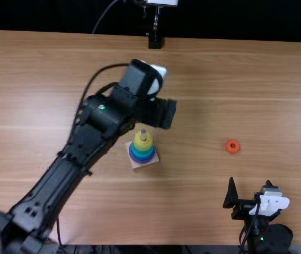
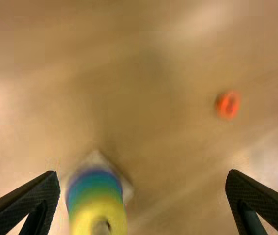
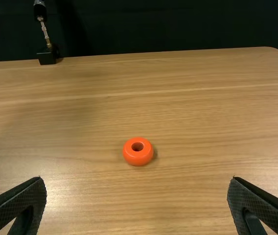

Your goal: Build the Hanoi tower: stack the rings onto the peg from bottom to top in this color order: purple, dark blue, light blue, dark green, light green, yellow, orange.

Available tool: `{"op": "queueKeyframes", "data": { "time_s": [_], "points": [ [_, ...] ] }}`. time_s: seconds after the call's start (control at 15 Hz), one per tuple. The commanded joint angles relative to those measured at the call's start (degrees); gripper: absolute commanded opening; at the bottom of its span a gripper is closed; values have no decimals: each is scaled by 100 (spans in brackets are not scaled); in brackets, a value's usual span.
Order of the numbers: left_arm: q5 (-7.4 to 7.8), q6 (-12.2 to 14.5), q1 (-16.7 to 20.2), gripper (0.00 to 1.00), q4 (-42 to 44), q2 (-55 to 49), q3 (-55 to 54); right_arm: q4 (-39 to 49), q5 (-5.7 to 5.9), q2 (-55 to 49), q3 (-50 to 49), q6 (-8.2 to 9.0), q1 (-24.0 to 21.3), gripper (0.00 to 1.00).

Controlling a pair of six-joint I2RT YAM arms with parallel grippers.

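In the top view my left gripper (image 1: pixel 166 114) is over the table just beyond the ring stack. The wooden base (image 1: pixel 140 164) carries a peg (image 1: pixel 143 133) with a yellow ring (image 1: pixel 141 144) uppermost and green, blue and purple bands below. In the left wrist view the left gripper (image 2: pixel 143 188) is open, with the yellow ring (image 2: pixel 87 215) low between its fingers, apart from them. The orange ring (image 1: pixel 232 146) lies flat on the table, right of the stack. My right gripper (image 1: pixel 250 182) stands nearer the front edge; its wrist view shows the right gripper (image 3: pixel 137 188) open, the orange ring (image 3: pixel 144 160) beyond its fingertips.
A black stand (image 1: pixel 155 40) with a thin metal rod is at the far edge of the table (image 1: pixel 256 90). The left arm stretches diagonally across the table's left half, passing close to the stack's left side.
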Motion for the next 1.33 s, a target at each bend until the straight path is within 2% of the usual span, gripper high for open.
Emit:
{"op": "queueKeyframes", "data": {
  "time_s": [0.0, 0.07, 0.2, 0.33, 0.4, 0.47, 0.53, 0.6, 0.8, 0.87, 0.93, 1.07, 1.13, 1.2, 1.27],
  "points": [
    [8, 49, 293, 100, 508, -881, -464, -175, -27, -69, -455, -32, -10, 100],
    [-2, 49, 504, 100, 1004, -1391, -807, -175, -27, -69, -455, -32, -10, 100],
    [-23, 49, 1154, 100, 1700, -2147, -1563, -175, -27, -69, -455, -32, -10, 100],
    [-23, 70, 1857, 100, 1943, -3087, -2380, -175, -27, -69, -455, -32, -10, 100],
    [-129, 80, 2253, 100, 1943, -3562, -2793, -175, -27, -69, -455, -32, -10, 100],
    [-319, 80, 2534, 100, 1943, -3966, -3092, -175, -27, -69, -455, -21, -10, 100],
    [-508, 80, 2683, 100, 1911, -4362, -3435, -175, -27, -69, -455, -32, -10, 100],
    [-624, 80, 2736, 100, 1911, -4748, -3954, -175, -27, -69, -455, -32, -10, 100],
    [-656, 133, 2745, 100, 1953, -6111, -5448, -175, -27, -69, -455, -32, -10, 100],
    [-656, 323, 2718, 100, 2017, -6506, -5878, -175, -27, -69, -455, -32, -10, 100],
    [-656, 681, 2718, 100, 2101, -6919, -6309, -175, -27, -69, -446, -32, -10, 100],
    [-593, 1567, 2727, 100, 2122, -7710, -7047, -175, -27, -69, -455, -32, -10, 100],
    [-582, 1926, 2710, 100, 2122, -8018, -7373, -175, -27, -69, -455, -32, -10, 100],
    [-572, 2116, 2736, 100, 2143, -8229, -7724, -175, -27, -69, -455, -32, -10, 100],
    [-582, 2105, 2745, 100, 2154, -8492, -8041, -175, -27, -69, -455, -21, -10, 100]
  ]
}}
